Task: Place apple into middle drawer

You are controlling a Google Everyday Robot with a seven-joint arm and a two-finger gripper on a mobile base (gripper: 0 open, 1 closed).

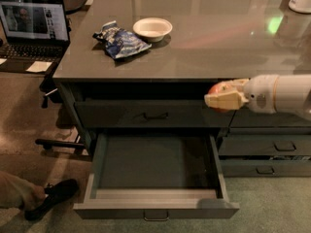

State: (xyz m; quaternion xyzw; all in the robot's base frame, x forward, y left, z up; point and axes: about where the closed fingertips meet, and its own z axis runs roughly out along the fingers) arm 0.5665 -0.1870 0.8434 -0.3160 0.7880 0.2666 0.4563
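My gripper (224, 96) is at the right, in front of the counter's edge, level with the top drawer front. Its cream fingers (222, 101) are shut on the red apple (215, 88), of which only a small red part shows between them. The middle drawer (155, 161) is pulled wide open below and to the left of the gripper. Its flat dark box holds nothing. The apple hangs above the drawer's right rim, well clear of it.
A white bowl (152, 28) and a blue crumpled chip bag (120, 41) lie on the grey counter (218, 38). Narrower closed drawers (272, 147) stand at the right. A laptop (33, 25) sits at the left. A person's shoe (51, 198) is on the floor by the drawer's left corner.
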